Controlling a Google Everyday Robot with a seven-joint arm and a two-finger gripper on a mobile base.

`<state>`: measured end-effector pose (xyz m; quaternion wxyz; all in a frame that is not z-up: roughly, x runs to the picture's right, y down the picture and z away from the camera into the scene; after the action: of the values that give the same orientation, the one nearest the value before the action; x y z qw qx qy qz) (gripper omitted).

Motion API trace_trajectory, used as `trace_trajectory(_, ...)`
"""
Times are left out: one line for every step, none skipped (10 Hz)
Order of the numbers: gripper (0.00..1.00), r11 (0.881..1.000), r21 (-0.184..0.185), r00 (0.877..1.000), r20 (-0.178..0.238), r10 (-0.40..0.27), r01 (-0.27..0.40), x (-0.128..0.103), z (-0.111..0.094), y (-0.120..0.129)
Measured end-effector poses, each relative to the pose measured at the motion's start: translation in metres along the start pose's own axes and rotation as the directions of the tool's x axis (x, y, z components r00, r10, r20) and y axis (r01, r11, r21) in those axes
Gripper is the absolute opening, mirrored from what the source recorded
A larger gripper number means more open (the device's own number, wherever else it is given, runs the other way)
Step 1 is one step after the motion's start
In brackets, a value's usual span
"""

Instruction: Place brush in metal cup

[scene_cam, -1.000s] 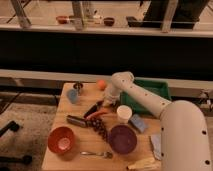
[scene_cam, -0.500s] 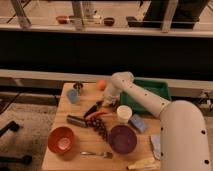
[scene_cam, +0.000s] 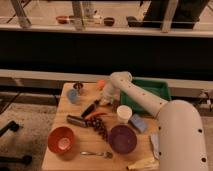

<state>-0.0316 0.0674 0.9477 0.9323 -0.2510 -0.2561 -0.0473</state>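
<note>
Now, hand (scene_cam: pixel 102 101) closed low over table (scene_cam: pixel 60 110), holding brush (scene_cam: pixel 90 108); metal cup (scene_cam: pixel 78 87) apart — upright

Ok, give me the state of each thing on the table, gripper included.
gripper: shut, low over the table's middle
brush: held by the gripper, not in a cup
metal cup: upright, near the table's far-left corner
white cup: upright
red bowl: upright
spoon: lying flat

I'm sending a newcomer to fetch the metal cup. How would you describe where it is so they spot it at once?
Start at the wooden table and look to its far left corner, well left of the gripper. The metal cup stands there, just behind the pale blue cup. It is the only shiny silver one, smaller than the white cup.
</note>
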Motion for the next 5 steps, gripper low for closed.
trace_trajectory(0.0,1.0,0.011,1.0,0.011,-0.01,0.01,-0.012,0.002,-0.007)
trace_trajectory(0.0,0.999,0.028,1.0,0.019,-0.019,0.018,-0.021,0.0,-0.016)
trace_trajectory(0.0,0.999,0.039,1.0,0.021,-0.022,0.022,-0.024,-0.005,-0.019)
trace_trajectory(0.0,0.998,0.052,0.999,0.022,-0.028,0.027,-0.026,-0.012,-0.024)
trace_trajectory(0.0,0.997,0.068,0.999,0.022,-0.041,0.039,-0.031,-0.019,-0.029)
